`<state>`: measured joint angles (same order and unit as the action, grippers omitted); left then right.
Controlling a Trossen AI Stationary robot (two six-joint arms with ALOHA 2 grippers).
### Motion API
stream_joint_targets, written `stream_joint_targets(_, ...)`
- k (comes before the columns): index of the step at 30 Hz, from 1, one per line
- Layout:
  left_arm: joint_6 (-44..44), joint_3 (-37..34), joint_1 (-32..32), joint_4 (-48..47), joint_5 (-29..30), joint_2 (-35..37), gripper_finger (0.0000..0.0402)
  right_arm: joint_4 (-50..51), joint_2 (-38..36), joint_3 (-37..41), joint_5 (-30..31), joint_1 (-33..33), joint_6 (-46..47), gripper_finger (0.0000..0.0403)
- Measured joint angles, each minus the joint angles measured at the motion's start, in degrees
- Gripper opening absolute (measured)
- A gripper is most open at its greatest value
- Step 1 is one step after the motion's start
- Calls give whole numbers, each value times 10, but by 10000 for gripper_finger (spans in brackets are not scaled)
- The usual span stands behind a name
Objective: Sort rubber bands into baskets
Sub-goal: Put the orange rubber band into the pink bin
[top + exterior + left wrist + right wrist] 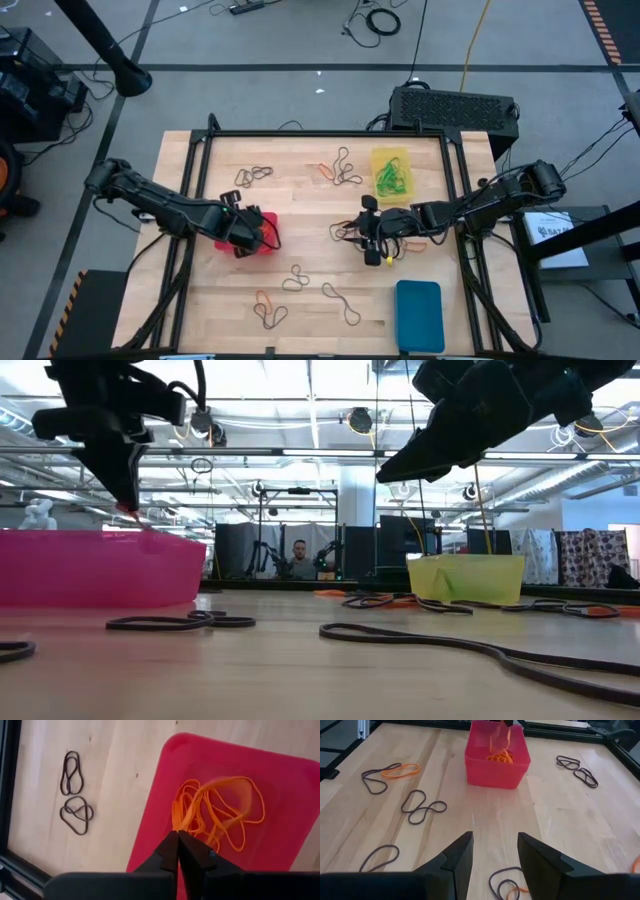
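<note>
Table (420,270), seen from above. One basket (262,238) sits left of centre; left gripper (240,236) hangs directly over it, and a heap of bands (215,815) lies inside. Second basket (392,172) at the far side, right of centre, with bands (393,180) in it. Third basket (419,314) at the near right corner. Right gripper (372,232) is over the table's middle, between the first two baskets. Loose bands (283,300) are scattered along the near edge, more (252,175) at far left and more (342,168) just left of the second basket.
</note>
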<state>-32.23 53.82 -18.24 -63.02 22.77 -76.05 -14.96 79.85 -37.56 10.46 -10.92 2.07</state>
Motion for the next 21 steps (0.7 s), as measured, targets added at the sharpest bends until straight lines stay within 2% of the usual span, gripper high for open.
stream_joint_targets(6, 0, 0, 0, 1, -1, 0, 23, 0, 0, 0, 0, 0, 1, 148)
stream_joint_targets(10, -1, 0, 0, 1, -28, 0, 24, 0, 0, 0, 0, 0, 2, 148)
stream_joint_targets(14, -4, 0, 1, 2, -31, 0, 30, 0, 0, 0, 0, 0, 0, 148)
stream_joint_targets(21, 0, 0, 2, 17, -25, 0, 92, 1, 0, 0, 0, 0, 0, 148)
